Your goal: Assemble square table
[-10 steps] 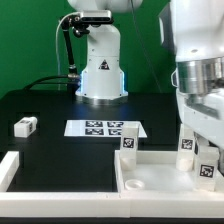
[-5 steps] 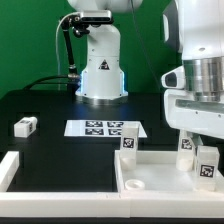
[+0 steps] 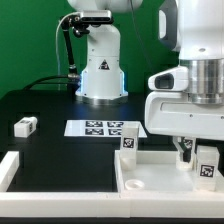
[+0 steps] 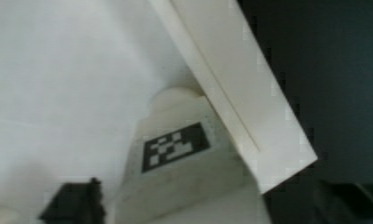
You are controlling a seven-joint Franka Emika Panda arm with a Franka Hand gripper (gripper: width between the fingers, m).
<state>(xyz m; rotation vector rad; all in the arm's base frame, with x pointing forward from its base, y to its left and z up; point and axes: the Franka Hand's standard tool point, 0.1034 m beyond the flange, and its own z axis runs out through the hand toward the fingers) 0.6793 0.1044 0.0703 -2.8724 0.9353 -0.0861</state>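
No readable words or numbers; only black-and-white square tags on the marker board (image 3: 100,128) and the legs (image 3: 128,141)

The robot arm (image 3: 190,70) is made of smooth white rounded shells. A round white base (image 3: 100,72) with a small black triangle mark is seen behind the marker board (image 3: 100,128). Black cables (image 3: 66,45) are looped beside the base.

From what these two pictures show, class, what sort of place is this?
Most likely a robotics lab bench: a white robot arm base mounted on a black table, a marker board lying flat on it, and tagged white furniture parts such as the square table panel.
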